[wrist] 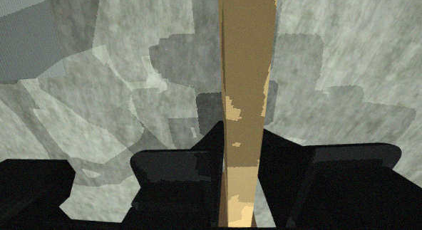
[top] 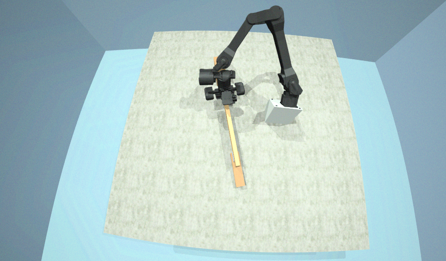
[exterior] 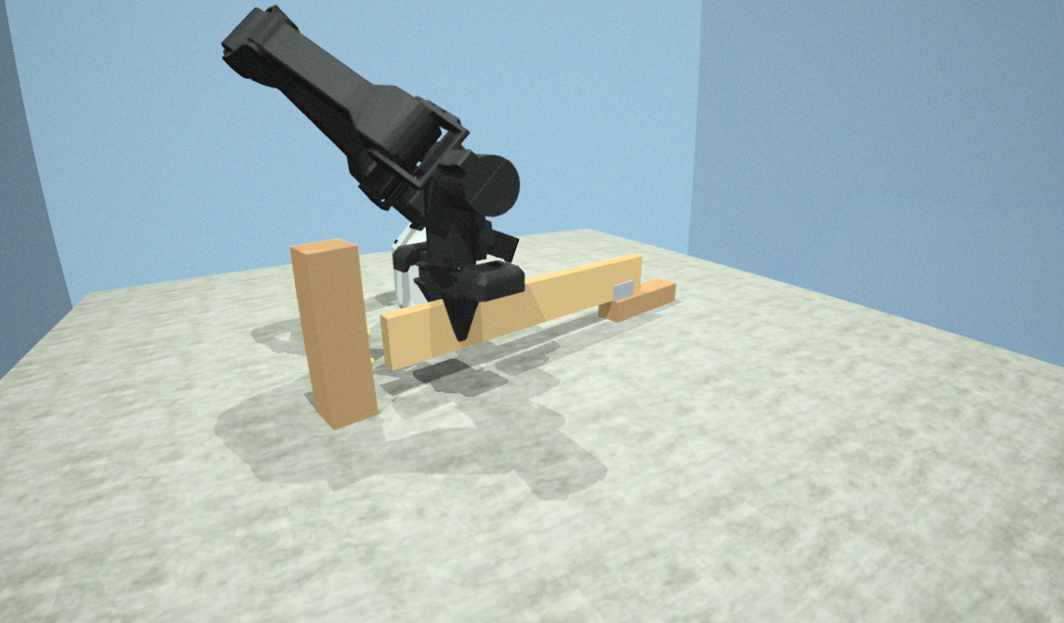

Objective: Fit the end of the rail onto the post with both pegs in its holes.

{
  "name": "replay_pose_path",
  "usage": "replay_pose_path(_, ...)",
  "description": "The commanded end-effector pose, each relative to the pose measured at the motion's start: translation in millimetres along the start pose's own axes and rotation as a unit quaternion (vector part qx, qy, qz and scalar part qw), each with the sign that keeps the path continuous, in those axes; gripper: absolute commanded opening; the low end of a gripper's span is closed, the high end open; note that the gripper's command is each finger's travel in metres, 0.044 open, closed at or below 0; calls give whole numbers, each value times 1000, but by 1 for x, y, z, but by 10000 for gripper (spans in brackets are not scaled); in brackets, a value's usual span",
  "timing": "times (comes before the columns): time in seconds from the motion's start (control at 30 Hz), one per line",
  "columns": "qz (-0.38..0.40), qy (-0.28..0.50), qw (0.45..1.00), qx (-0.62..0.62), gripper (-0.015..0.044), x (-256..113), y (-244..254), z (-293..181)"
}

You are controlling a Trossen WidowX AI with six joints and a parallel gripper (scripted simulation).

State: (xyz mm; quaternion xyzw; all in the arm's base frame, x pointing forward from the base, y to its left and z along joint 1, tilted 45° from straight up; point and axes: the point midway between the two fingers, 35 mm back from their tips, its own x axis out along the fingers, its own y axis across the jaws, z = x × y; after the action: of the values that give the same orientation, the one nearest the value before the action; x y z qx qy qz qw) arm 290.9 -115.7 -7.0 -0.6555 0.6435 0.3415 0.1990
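The yellow rail (top: 231, 133) (exterior: 575, 290) (wrist: 249, 45) has its near end raised off the table and looks about level. Its far end sits in the grey bracket (top: 232, 156) (exterior: 622, 290) on the low footboard block (top: 239, 178) (exterior: 654, 298). My gripper (exterior: 462, 328) (wrist: 232, 124) is shut on the rail a little back from its near end, one finger on each side. The orange-brown post (top: 215, 59) (exterior: 335, 332) stands upright just beyond that end. A small gap remains, where the upper peg (exterior: 368, 332) and lower peg (exterior: 372, 361) partly show. The rail's holes cannot be made out.
The arm's white base (top: 283, 111) stands to the right in the top view, and the black arm arches over from it. The arm covers part of the post there. The table (top: 172, 194) (exterior: 675, 480) carries broad shadows from the arm and rail.
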Motion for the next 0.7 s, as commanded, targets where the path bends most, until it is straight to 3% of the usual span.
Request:
replay_pose_path(0.0, -3, -1, 1000, -1, 0, -2, -2, -2)
replay_pose_path(0.67, -3, 0, 1000, -1, 0, -1, -3, -9)
